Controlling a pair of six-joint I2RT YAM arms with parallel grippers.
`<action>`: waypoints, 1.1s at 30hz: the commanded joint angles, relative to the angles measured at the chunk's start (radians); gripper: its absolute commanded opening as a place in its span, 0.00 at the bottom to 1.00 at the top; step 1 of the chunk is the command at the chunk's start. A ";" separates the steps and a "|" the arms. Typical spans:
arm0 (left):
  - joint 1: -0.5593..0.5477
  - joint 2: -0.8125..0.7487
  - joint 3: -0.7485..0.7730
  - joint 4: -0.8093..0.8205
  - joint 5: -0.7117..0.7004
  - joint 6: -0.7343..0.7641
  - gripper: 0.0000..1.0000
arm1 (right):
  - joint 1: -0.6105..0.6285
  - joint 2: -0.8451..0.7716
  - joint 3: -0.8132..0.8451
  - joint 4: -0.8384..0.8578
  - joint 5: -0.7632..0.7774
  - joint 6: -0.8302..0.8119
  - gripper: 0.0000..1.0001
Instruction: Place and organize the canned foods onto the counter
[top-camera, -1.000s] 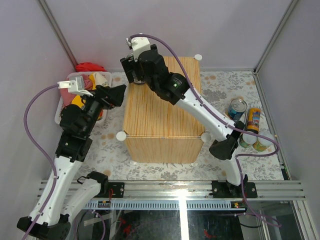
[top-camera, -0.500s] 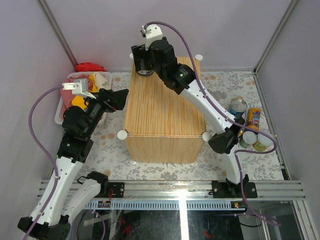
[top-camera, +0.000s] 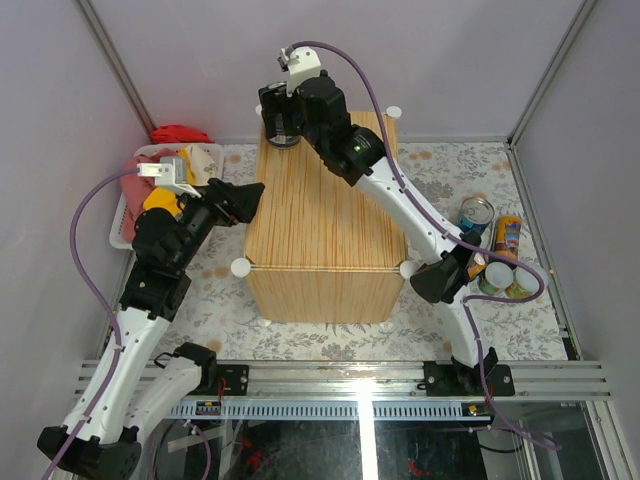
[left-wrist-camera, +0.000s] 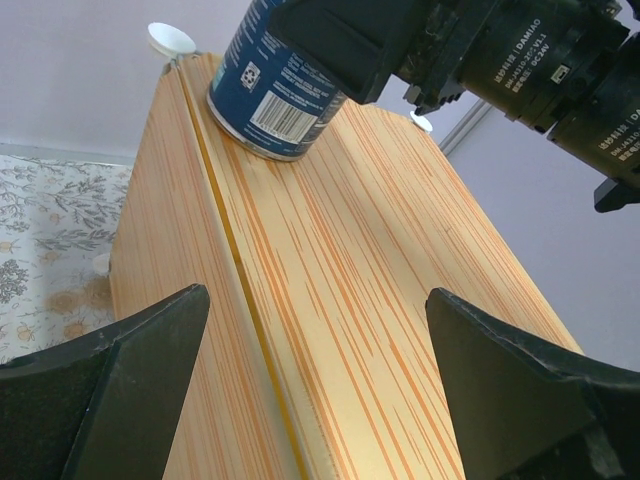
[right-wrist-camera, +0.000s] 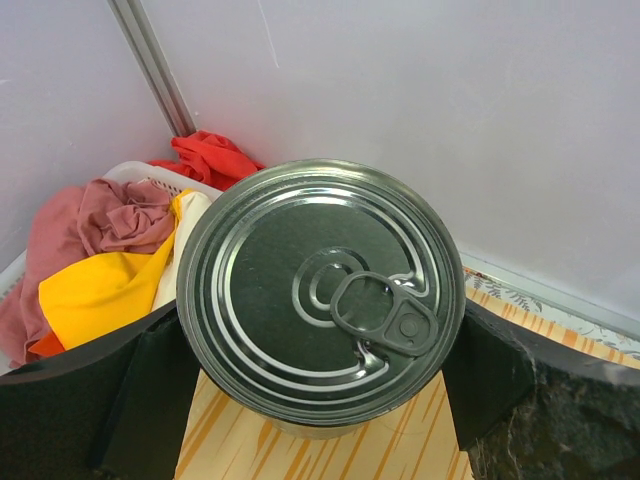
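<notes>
A silver-topped can with a blue label (right-wrist-camera: 320, 290) stands on the far left corner of the wood-grain counter (top-camera: 325, 215). My right gripper (right-wrist-camera: 318, 375) is shut on it, one finger against each side. The left wrist view shows this can (left-wrist-camera: 275, 95) resting on the counter top (left-wrist-camera: 380, 300) under the right gripper. From above, the can (top-camera: 284, 138) is mostly hidden by the right gripper (top-camera: 285, 125). My left gripper (top-camera: 250, 200) hovers open over the counter's left edge, and its jaws (left-wrist-camera: 315, 300) hold nothing. More cans lie on the mat at right: a blue one (top-camera: 476, 215), an orange-yellow one (top-camera: 508, 237) and white-lidded ones (top-camera: 495, 278).
A white basket (top-camera: 118, 215) of red, pink and yellow cloths (right-wrist-camera: 100, 260) sits left of the counter, with a red cloth (top-camera: 180, 133) behind it. White knobs (top-camera: 240, 267) mark the counter's corners. A floral mat (top-camera: 440, 175) covers the floor, and walls close in on three sides.
The right arm carried the can back to the counter's far left corner. The left gripper moved right, up to the counter's left edge.
</notes>
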 joint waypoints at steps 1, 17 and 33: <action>0.004 0.002 0.001 0.060 0.033 0.030 0.90 | -0.009 -0.002 0.072 0.180 -0.014 0.019 0.24; 0.004 -0.007 -0.008 0.060 0.058 -0.018 0.90 | -0.009 -0.065 0.019 0.147 0.007 -0.014 1.00; 0.003 -0.021 0.008 0.042 0.058 -0.046 0.90 | 0.001 -0.245 -0.147 0.150 0.034 -0.015 0.99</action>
